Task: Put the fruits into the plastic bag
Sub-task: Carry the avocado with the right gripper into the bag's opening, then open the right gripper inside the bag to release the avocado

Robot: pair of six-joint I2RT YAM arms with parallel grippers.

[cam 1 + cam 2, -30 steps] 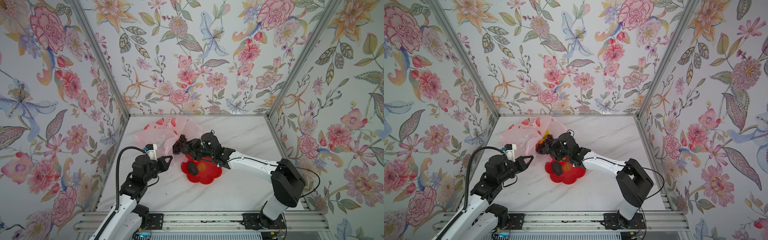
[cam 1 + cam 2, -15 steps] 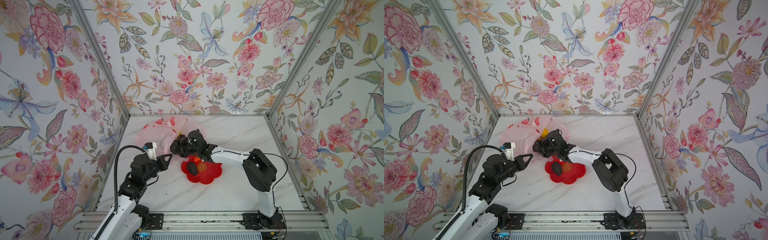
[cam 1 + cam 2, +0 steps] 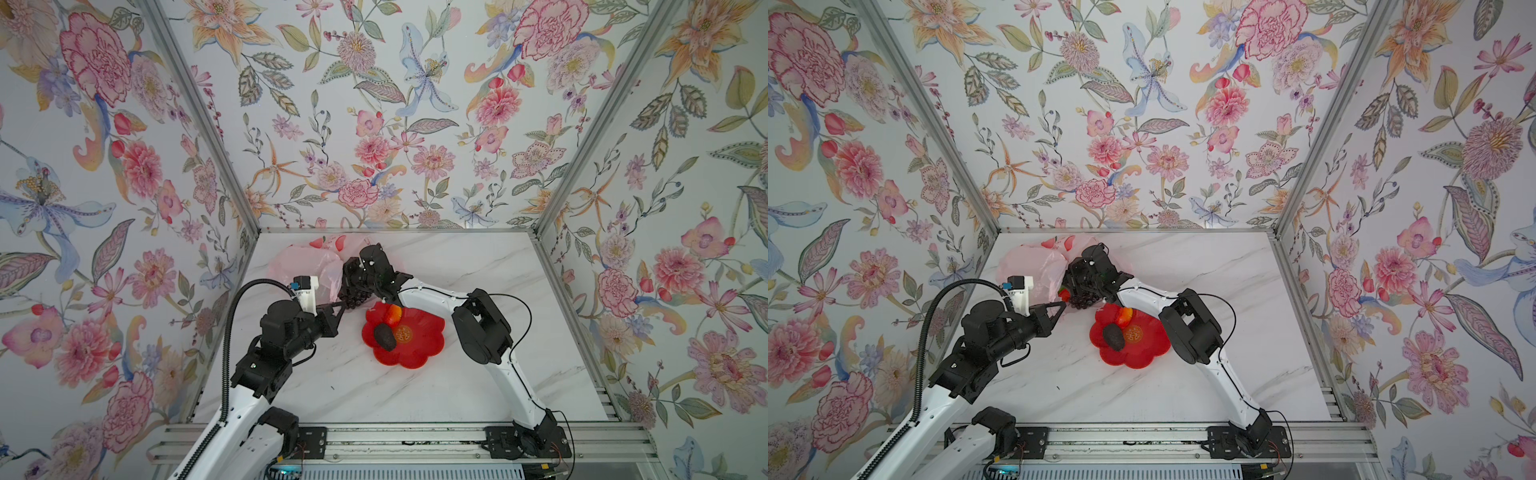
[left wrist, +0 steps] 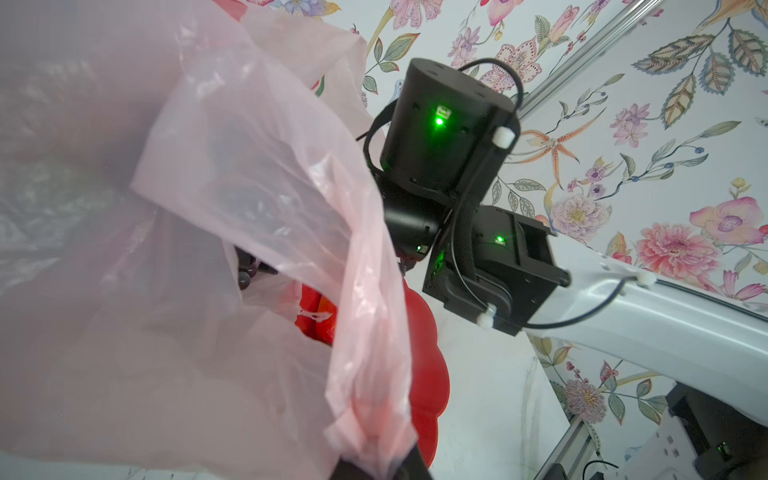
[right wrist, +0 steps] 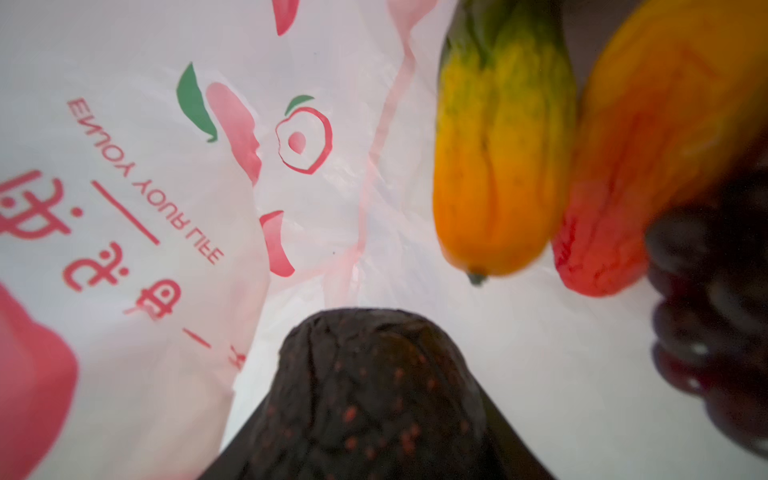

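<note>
Our left gripper [image 3: 341, 306] is closed on the plastic bag [image 3: 299, 266] edge. Our right gripper [image 3: 353, 291] grips a dark avocado [image 3: 355, 300] at the bag mouth. We see a mango [image 3: 392, 313] and an avocado [image 3: 384, 337] on the plate [image 3: 424, 332].

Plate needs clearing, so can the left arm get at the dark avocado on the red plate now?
Probably not: the left end effector is shut on the plastic bag. The avocado lies uncovered on the plate, but reaching it means dropping the bag.
</note>
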